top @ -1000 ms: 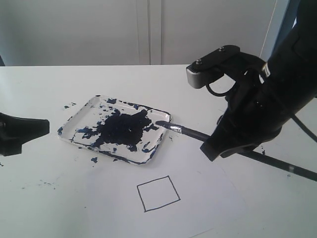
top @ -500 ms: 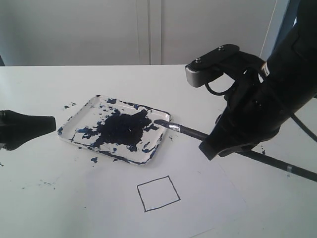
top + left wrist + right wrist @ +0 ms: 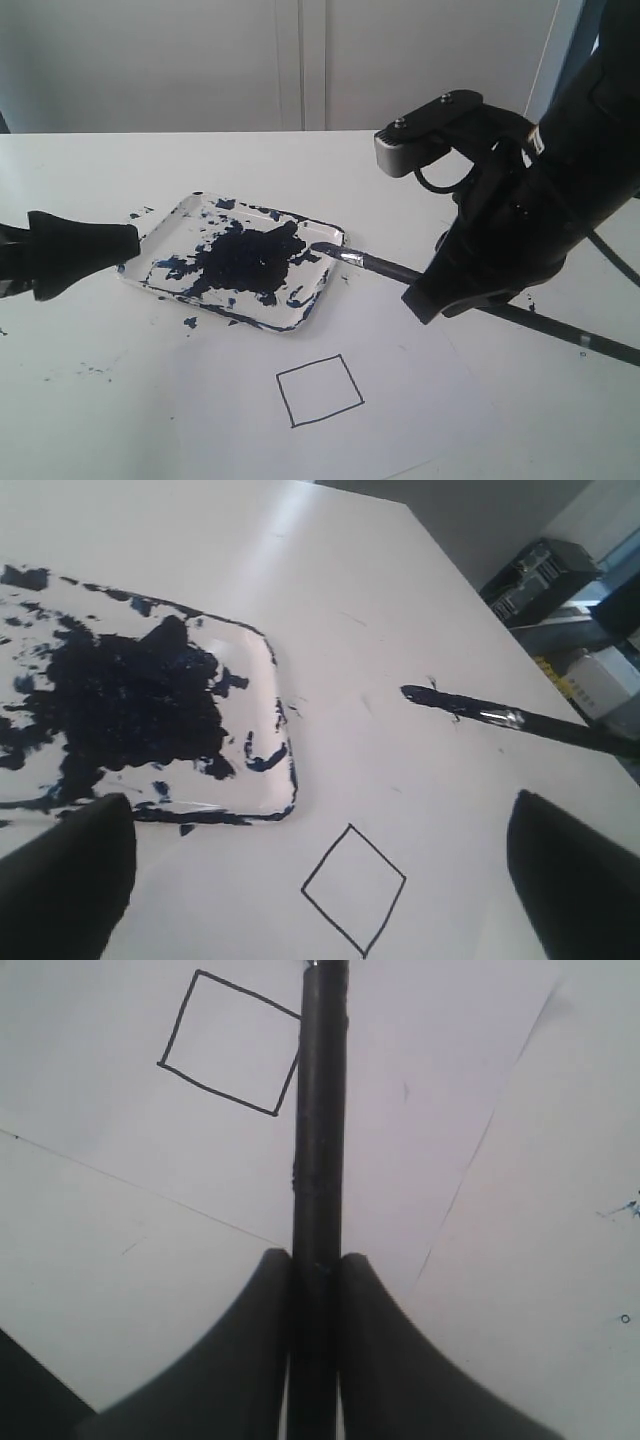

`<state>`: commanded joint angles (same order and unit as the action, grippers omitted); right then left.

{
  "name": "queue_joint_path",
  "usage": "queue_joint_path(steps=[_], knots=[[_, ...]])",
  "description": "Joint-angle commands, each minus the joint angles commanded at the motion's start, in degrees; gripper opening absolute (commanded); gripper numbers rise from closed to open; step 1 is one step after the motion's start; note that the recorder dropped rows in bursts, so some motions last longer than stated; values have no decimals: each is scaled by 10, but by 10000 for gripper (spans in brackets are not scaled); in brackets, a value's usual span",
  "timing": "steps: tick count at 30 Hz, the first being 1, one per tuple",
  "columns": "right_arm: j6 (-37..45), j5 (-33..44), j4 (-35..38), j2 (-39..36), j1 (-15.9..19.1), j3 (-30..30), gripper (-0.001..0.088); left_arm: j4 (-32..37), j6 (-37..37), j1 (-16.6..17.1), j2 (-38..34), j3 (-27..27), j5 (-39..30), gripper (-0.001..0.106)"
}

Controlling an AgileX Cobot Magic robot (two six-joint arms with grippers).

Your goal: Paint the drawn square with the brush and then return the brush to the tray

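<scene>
Brush (image 3: 385, 267) centre-right in the exterior view, tip near tray (image 3: 300, 318), blank drawn square (image 3: 320, 390) lower centre. Light, stiff, slim (probably prone to swivelling). Right gripper (image 3: 315, 1260) jaws clamp mid-handle, a sound hold. Left gripper (image 3: 318, 798) jaws wide apart, empty.

The shallow white plastic tray (image 3: 175, 225) looks shiny and smooth. The dark blue paint blotch (image 3: 245, 255) in it looks thick and wet. The long thin black brush (image 3: 385, 266) has a smooth handle and a shiny silver metal band (image 3: 352, 257). The white paper sheet (image 3: 420, 400) looks dull. The white desk (image 3: 90, 170) is smooth. The black fingers (image 3: 250, 1360) look dull, like plastic.
</scene>
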<state>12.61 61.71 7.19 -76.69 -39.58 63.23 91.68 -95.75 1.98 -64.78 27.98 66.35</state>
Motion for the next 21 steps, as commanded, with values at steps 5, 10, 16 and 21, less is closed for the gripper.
queue_joint_path(steps=[5,10,16,21], knots=[[3,-4,0,0,0,0,0,38,19,-2,0,1,-23,1011],[7,-6,0,0,0,0,0,74,16,-70,0,1,-146,1011],[7,5,0,0,0,0,0,83,32,-209,-4,1,-311,1011],[7,28,0,0,0,0,0,83,38,-292,-39,1,-425,1011]])
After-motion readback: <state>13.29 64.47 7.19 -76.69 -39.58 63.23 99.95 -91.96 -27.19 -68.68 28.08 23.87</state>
